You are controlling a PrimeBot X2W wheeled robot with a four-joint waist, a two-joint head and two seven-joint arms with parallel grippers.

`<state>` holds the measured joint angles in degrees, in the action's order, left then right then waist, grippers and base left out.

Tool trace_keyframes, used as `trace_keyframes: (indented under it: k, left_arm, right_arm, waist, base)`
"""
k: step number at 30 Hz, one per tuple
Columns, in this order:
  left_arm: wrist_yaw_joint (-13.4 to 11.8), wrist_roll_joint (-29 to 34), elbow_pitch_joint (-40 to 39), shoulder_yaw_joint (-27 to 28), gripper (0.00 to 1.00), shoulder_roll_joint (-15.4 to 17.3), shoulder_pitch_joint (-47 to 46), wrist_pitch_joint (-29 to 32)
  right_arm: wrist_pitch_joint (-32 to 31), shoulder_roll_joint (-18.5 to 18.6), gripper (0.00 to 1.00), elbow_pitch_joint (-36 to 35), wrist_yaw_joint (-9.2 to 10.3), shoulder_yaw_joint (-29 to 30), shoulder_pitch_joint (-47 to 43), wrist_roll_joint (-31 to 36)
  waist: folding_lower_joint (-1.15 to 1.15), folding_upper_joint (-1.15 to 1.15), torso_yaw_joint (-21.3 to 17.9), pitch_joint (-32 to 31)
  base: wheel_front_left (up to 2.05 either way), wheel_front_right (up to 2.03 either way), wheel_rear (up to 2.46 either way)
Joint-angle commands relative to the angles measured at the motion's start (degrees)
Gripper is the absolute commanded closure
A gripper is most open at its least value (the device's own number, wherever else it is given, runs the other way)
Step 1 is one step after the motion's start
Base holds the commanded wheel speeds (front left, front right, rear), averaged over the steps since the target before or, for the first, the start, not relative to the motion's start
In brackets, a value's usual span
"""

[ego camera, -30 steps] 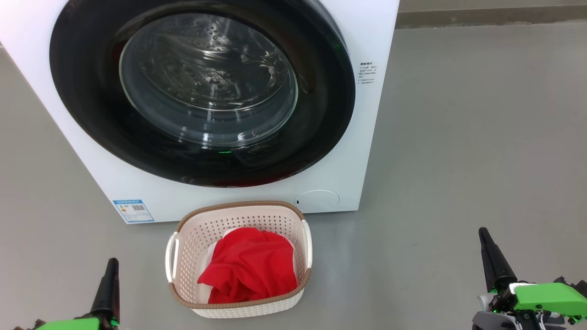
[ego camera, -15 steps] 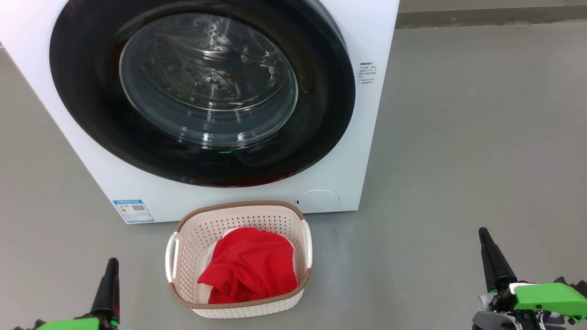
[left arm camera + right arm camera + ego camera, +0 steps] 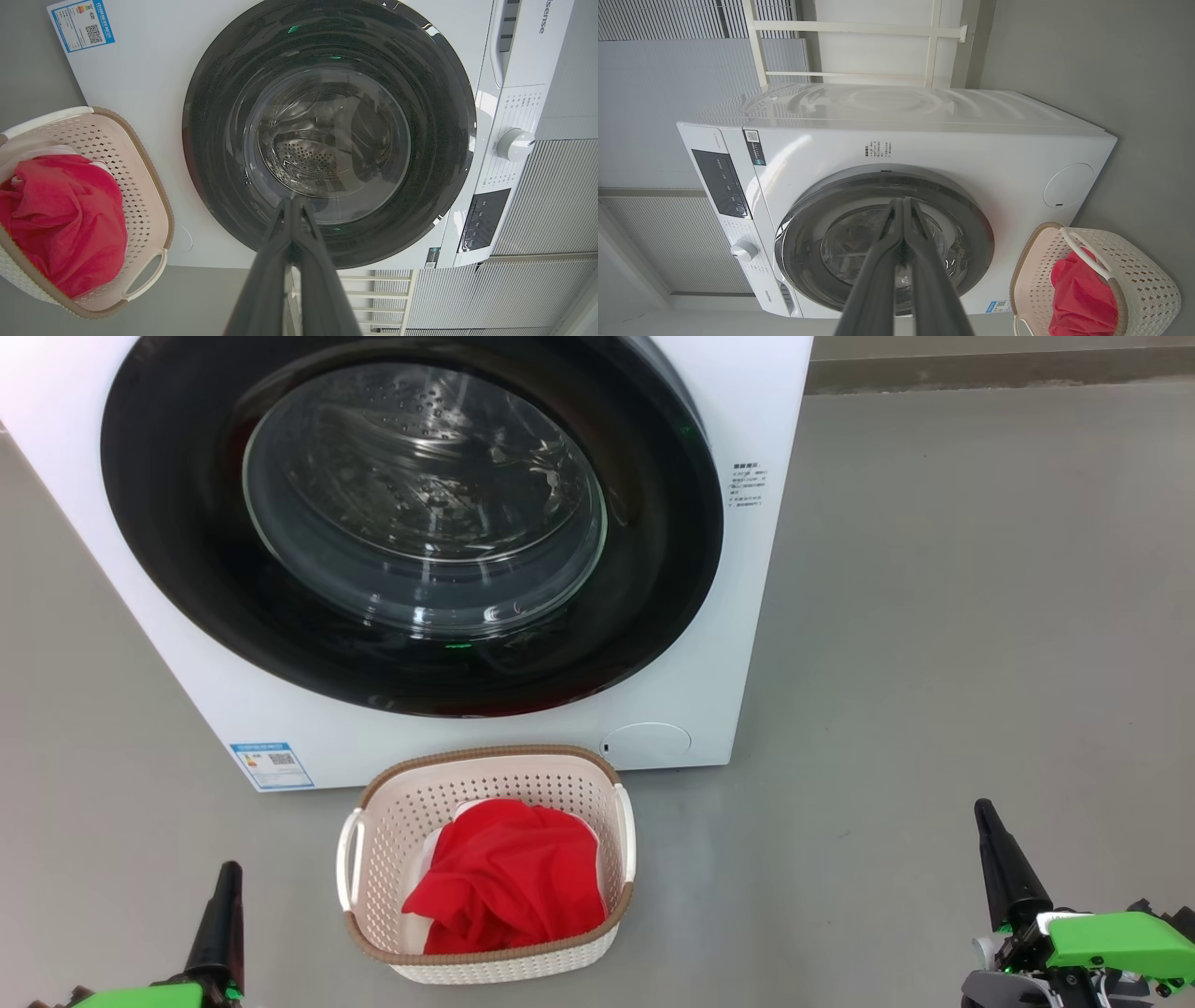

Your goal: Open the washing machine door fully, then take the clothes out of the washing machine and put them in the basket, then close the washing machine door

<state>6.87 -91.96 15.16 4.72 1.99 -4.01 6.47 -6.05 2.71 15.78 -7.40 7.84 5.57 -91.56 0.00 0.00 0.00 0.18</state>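
The white washing machine (image 3: 738,644) fills the upper left of the head view, its round black door (image 3: 168,541) shut flat against the front. Through the glass I see the steel drum (image 3: 308,163). On the floor before it stands the cream basket (image 3: 485,971), and the red clothes (image 3: 509,882) lie heaped inside it. My left gripper (image 3: 227,870) is shut at the lower left, left of the basket, holding nothing. At the lower right my right gripper (image 3: 980,805) is shut too and holds nothing. In the wrist views both the left pair (image 3: 290,201) and the right pair (image 3: 902,201) have their fingers pressed together.
Bare grey floor (image 3: 934,663) lies to the right of the machine and around the basket. A control panel with a white knob (image 3: 514,145) sits on the machine's top front. Pale slatted panels (image 3: 556,200) stand behind the machine.
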Motion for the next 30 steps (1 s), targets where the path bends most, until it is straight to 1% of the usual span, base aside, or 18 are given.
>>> trace_keyframes:
  k: [1,30]
  left_arm:
    - [0.6,-0.2,-1.1,1.9,1.0,0.9,-2.2,0.1]
    - [0.6,-0.1,-1.1,1.9,1.0,0.9,-2.2,0.1]
  right_arm:
    - [-0.5,0.2,1.0,-1.8,-0.09,-1.3,0.6,-0.6]
    - [-0.4,0.2,1.0,-1.8,-0.09,-1.3,0.6,-0.6]
  waist:
    - [0.0,0.0,0.0,0.0]
    - [0.0,0.0,0.0,0.0]
  base:
    - [0.0,0.0,0.0]
    - [0.0,0.0,0.0]
